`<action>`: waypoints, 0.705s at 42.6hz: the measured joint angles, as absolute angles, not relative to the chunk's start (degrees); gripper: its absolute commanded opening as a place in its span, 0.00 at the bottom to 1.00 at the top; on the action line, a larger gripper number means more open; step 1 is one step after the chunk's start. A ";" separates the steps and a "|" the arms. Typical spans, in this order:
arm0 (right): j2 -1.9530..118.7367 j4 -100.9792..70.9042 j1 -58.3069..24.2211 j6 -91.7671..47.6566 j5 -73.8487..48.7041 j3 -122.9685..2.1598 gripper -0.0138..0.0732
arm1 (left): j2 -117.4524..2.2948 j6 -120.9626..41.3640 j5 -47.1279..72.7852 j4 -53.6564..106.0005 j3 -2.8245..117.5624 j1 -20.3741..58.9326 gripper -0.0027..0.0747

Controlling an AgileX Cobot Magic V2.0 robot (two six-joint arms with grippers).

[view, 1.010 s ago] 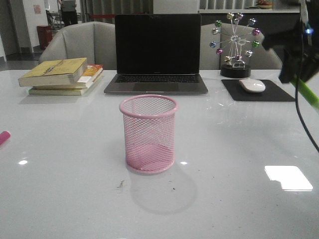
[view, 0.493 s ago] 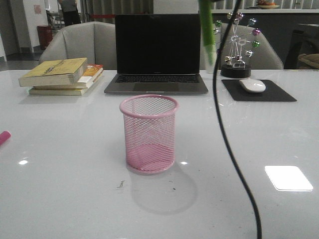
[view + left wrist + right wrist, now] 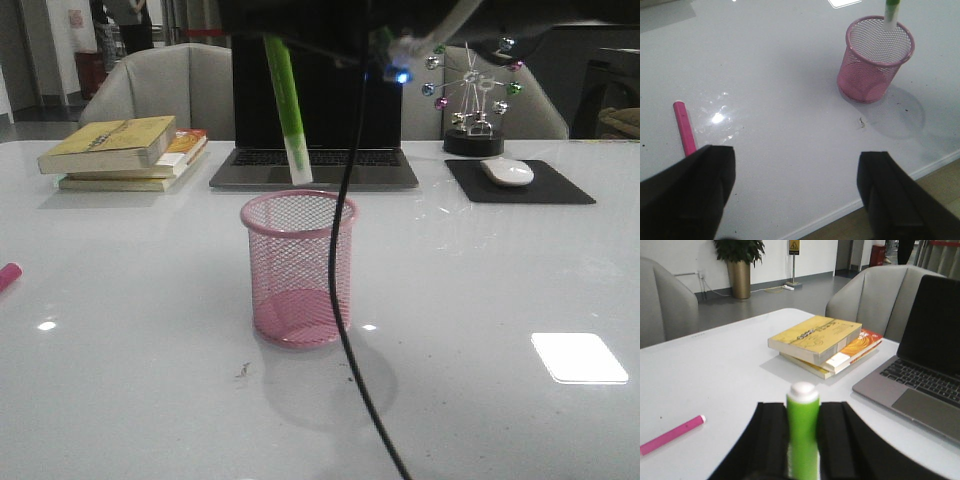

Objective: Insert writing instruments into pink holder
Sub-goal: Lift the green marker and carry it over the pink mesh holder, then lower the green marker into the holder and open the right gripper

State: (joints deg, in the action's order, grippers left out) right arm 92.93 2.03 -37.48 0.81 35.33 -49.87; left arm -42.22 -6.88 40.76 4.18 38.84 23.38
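The pink mesh holder stands upright mid-table and shows in the left wrist view too. The lime green marker hangs almost upright just above the holder's rim, pale end down, and my right gripper is shut on it. Its tip shows over the cup's mouth in the left wrist view. The magenta-pink marker lies flat on the table at the far left. My left gripper is open above the table's near edge, close to that marker, holding nothing.
A laptop stands behind the holder. Stacked books lie at the back left. A mouse on a black pad and a small ferris-wheel ornament are at the back right. A black cable hangs in front of the holder.
My right arm has swept from the right edge across to above the holder, carrying the green marker, which now points down at the cup's mouth. The pink marker has stayed put.
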 measured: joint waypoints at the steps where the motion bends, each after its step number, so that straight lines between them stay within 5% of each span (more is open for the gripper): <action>1: 93.71 2.03 -37.48 0.81 35.34 -49.87 0.33 | -42.22 -6.88 40.76 4.18 38.84 23.38 0.76; 5: 96.20 2.06 -37.48 0.81 35.41 -49.87 0.36 | -42.22 -6.88 40.76 4.18 38.84 23.38 0.76; 14: 99.90 2.15 -37.48 0.81 34.31 -49.87 0.64 | -42.22 -6.88 40.76 4.18 38.84 23.38 0.76; 30: 95.44 2.15 -37.48 0.69 28.41 -49.87 0.65 | -42.22 -6.88 40.76 4.18 38.84 23.38 0.76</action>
State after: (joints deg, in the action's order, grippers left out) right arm 95.44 2.15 -37.48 0.69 28.41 -49.87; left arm -42.22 -6.88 40.76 4.18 38.84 23.38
